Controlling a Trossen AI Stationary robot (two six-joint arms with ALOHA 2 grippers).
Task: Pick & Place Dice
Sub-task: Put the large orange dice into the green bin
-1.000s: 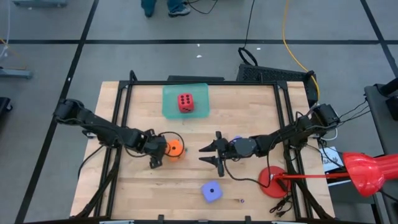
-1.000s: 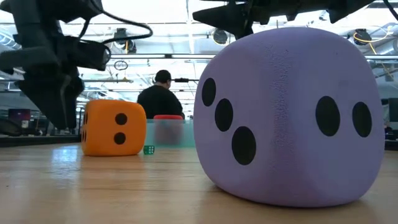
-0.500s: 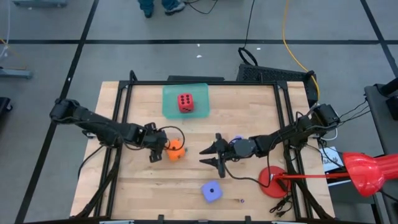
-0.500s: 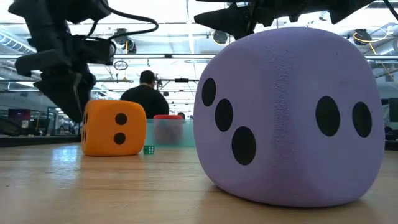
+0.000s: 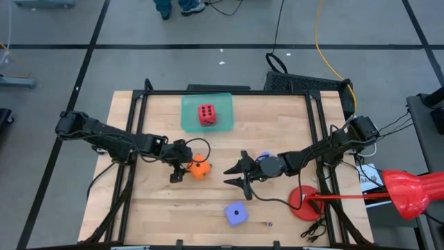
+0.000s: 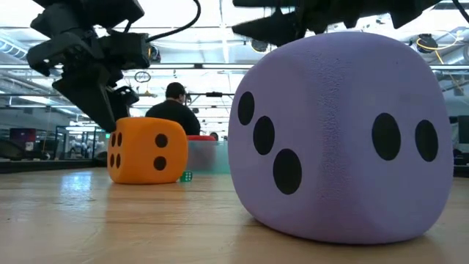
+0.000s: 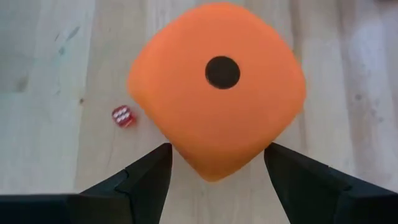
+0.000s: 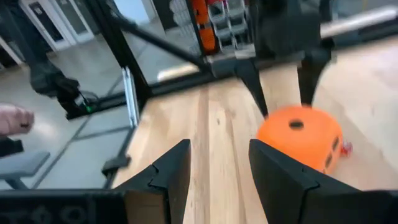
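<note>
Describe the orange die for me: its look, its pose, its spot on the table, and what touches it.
The orange die is a soft-looking, round-cornered cube with dark pips: one pip faces up, and its side faces show two and four. It rests on the wooden table, left of centre, turned corner-on to the left gripper, whose open fingers straddle that corner without clamping it. A tiny red die lies beside it, apart.

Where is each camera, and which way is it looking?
High view: above the table, looking straight down; both arms show, left claw by the orange die, right claw open.
Low view: at table-top height, looking level past a purple die; arms hang overhead.
Left wrist view: looks past its two fingers onto the orange die.
Right wrist view: looks across the table at the left arm.
All four share the orange die.
</note>
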